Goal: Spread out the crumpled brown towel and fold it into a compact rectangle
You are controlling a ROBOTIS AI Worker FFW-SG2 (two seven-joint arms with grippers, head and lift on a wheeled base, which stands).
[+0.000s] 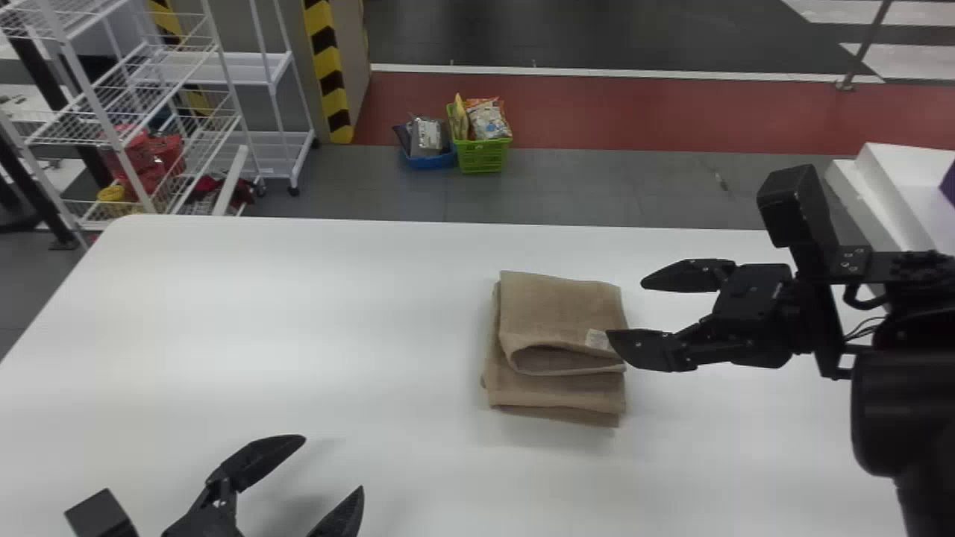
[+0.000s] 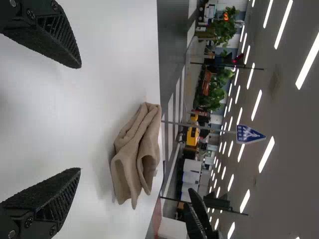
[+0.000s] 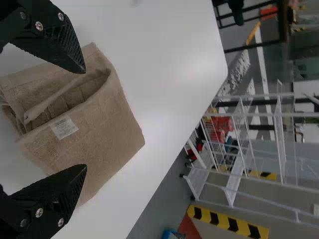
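The right black two-fingered pincer (image 1: 625,309), fingers spread, is nearer; just to its left the folded brown fabric towel (image 1: 559,306) lies on the smooth white bench (image 1: 261,298), long axis seemingly running away from the robot. The left pincer (image 1: 333,464), also spread, hangs well apart.

Green basket (image 1: 481,156), packets (image 1: 489,119) inside, stands beside blue basket (image 1: 429,161) on floor (image 1: 597,186). White wire rack (image 1: 82,127) at left; striped pillar (image 1: 327,67) nearby.
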